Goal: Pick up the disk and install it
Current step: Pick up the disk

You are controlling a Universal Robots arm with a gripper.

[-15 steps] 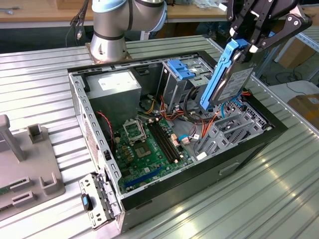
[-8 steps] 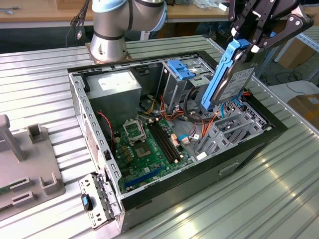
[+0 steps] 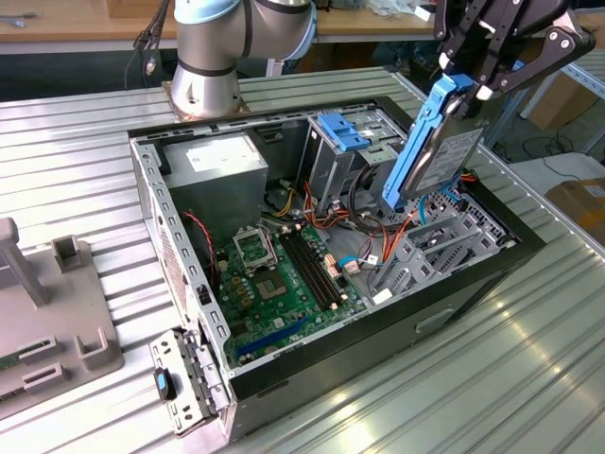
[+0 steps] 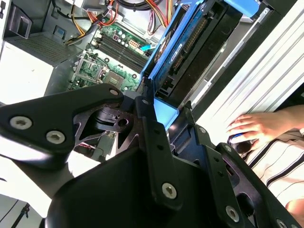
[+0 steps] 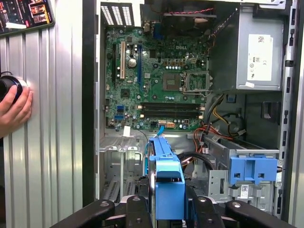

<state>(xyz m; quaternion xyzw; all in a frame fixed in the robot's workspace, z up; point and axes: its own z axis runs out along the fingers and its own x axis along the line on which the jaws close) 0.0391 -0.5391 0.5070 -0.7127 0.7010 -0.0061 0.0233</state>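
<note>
Gripper (image 3: pixel 470 83) pinches disk (image 3: pixel 437 156) by top end, upper right of exterior view, tilted above open computer case (image 3: pixel 444 307). Judged rigid, moderately heavy, shock-fragile; grip blue side rails, not bare faces.

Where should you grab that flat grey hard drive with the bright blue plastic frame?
Probably by its upper short end, from above, as the gripper does now. The disk is thin and flat, so the jaws can close across it, and its lower end hangs free over the open computer case.
</note>
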